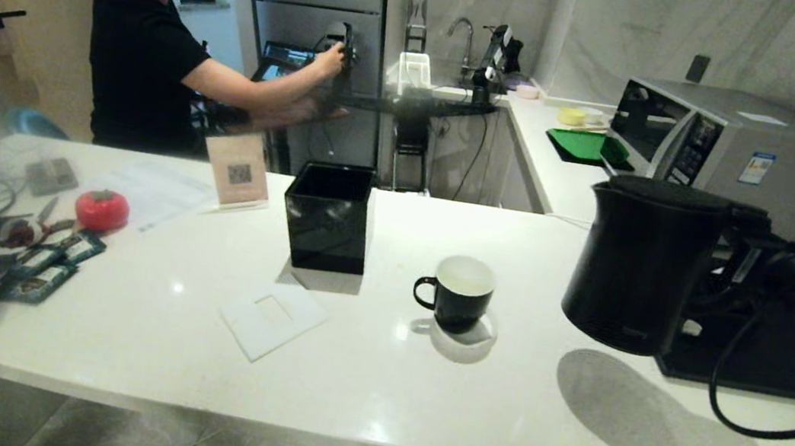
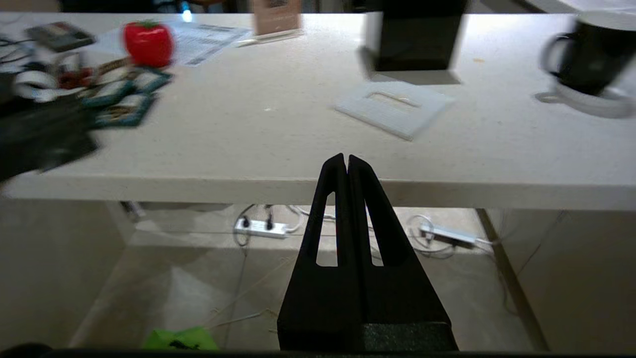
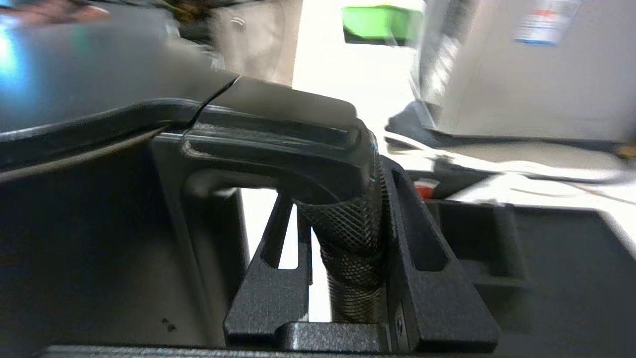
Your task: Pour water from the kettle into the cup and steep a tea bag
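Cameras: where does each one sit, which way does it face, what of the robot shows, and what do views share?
Head view: high, looking forward and down over the white counter; kettle, cup; right arm dark at the right edge.
Left wrist view: just above counter height, facing the counter edge; shut left end effector in front.
Right wrist view: behind the right end effector, closed on the kettle handle, microwave beyond.
Shared: head and left wrist views both show the cup, black box and red tomato-shaped object.
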